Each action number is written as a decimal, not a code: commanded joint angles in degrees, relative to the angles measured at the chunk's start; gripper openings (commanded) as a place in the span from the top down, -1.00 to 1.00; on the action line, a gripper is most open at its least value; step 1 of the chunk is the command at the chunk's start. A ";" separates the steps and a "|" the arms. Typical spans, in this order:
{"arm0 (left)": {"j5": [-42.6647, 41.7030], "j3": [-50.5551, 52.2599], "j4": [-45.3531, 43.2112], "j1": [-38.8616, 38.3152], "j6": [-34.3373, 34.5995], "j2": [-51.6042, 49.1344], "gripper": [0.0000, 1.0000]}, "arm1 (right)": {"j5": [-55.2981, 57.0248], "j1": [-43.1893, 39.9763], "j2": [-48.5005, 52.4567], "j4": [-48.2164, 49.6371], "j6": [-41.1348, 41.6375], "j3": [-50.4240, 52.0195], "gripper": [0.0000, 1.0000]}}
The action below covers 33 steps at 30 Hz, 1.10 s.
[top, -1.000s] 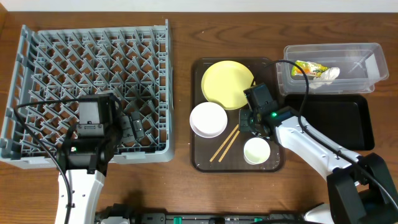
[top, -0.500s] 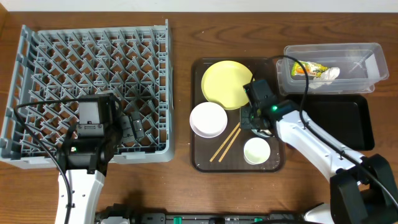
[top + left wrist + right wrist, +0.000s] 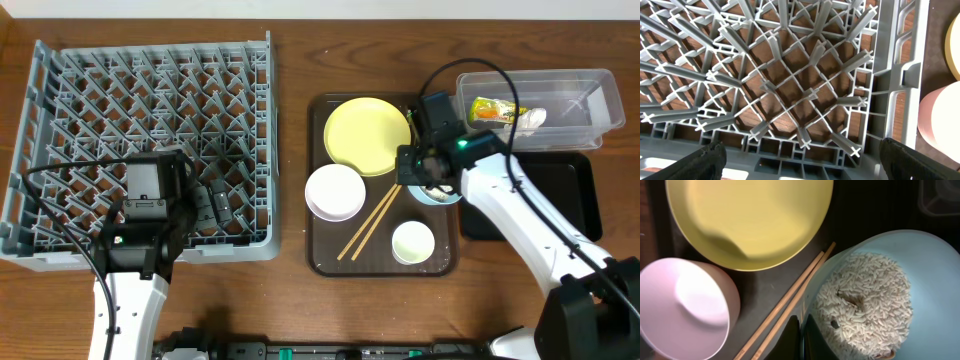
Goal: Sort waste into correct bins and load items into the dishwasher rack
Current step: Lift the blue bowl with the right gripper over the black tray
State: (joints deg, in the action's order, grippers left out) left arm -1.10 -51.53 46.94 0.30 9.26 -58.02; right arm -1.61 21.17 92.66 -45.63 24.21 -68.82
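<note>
Spotter: What has your right tool [image 3: 800,337] got?

Me: I have it clamped on the left rim of the light blue bowl [image 3: 935,280]. The wall sits between the fingers, with barely a gap left. The bowl holds a heap of rice scraps [image 3: 865,305] and hangs over the right edge of the brown serving tray [image 3: 320,240], close beside the black tray [image 3: 560,200]. The bowl is held clear of the tray.

Spotter: What lies around it?

Me: The two chopsticks [image 3: 790,302] run diagonally just beside the bowl's left side. The yellow plate [image 3: 750,215] is beyond them, the white bowl [image 3: 685,305] is to their left, and the small white cup [image 3: 412,242] is near the tray's front. Over on the desk [image 3: 290,300], the clear tub [image 3: 580,125] holds the snack wrapper [image 3: 492,110] and the tissue [image 3: 530,118].

Spotter: And your left?

Me: My left tool [image 3: 812,160] hangs over the dishwasher rack [image 3: 790,100], fingers spread wide apart and gripping nothing.
</note>
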 commanded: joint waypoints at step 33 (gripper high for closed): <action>0.28 -1.20 0.15 -0.11 0.74 0.02 -0.98 | -71.97 -57.22 -7.89 13.62 -28.15 21.18 0.98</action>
State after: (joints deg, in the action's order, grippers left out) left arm -1.10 -51.53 46.94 0.30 9.26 -58.02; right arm -61.08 -33.30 85.03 -34.39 -1.50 -49.58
